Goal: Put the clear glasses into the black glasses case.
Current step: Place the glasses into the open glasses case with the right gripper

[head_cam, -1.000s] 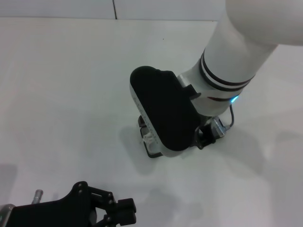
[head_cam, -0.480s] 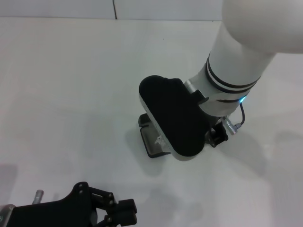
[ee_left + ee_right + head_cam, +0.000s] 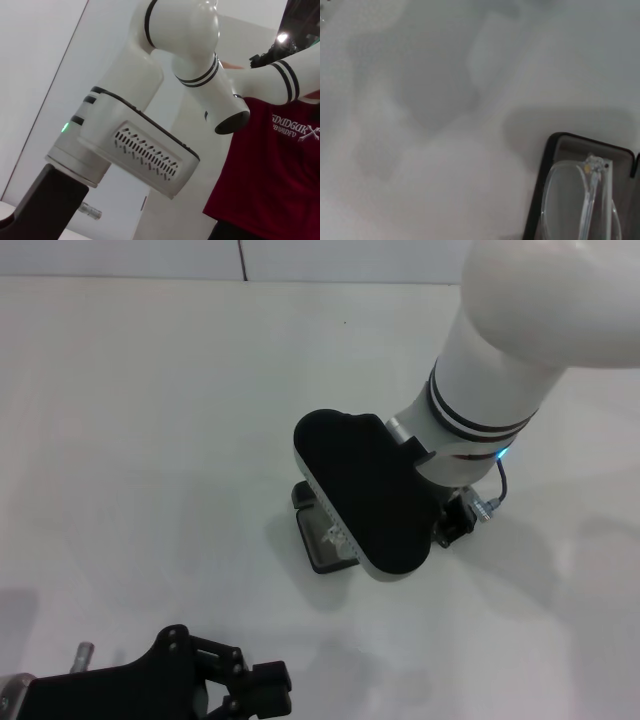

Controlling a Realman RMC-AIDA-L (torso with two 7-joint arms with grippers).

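Right gripper (image 3: pixel 412 513) hangs over black glasses case (image 3: pixel 312 540) at table (image 3: pixel 150 420) centre; your views hide its fingers, can't tell if it grips anything. Clear glasses (image 3: pixel 580 200) are in or over open case with grey lining. Placement is under way; you still need lid closed, perhaps. Left gripper (image 3: pixel 255 690) parked near table's front edge.

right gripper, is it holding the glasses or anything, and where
Cannot tell. The right arm hides its own gripper over the case. The glasses are in or over the case, no fingers seen on them. The left gripper holds nothing.
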